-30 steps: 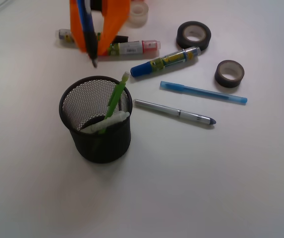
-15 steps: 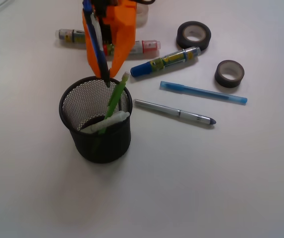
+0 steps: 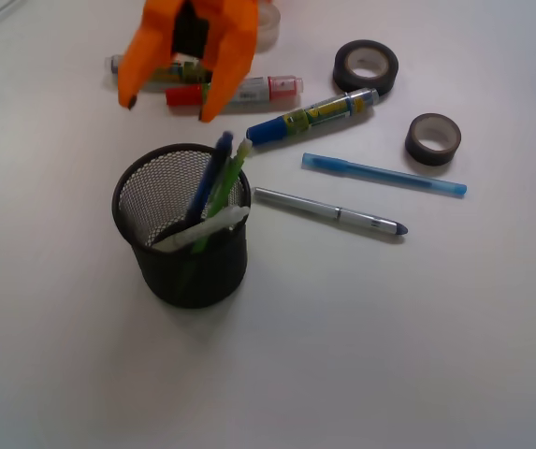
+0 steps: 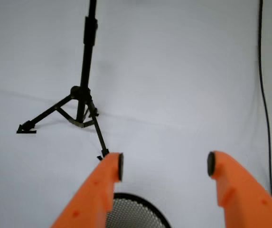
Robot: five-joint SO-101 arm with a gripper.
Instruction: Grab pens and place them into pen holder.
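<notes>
Pincer (image 3: 166, 105) spread, empty, above black mesh pen holder (image 3: 181, 251) holding dark blue pen (image 3: 208, 178).

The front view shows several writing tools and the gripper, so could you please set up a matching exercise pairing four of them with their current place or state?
Things:
1. dark blue pen
2. silver pen
3. orange gripper
4. light blue pen

Places or states:
A. open and empty, above the table
B. standing in the black mesh pen holder
C. lying on the table just right of the holder
D. lying on the table near the brown tape roll

Pairs: 1-B, 2-C, 3-A, 4-D
</notes>
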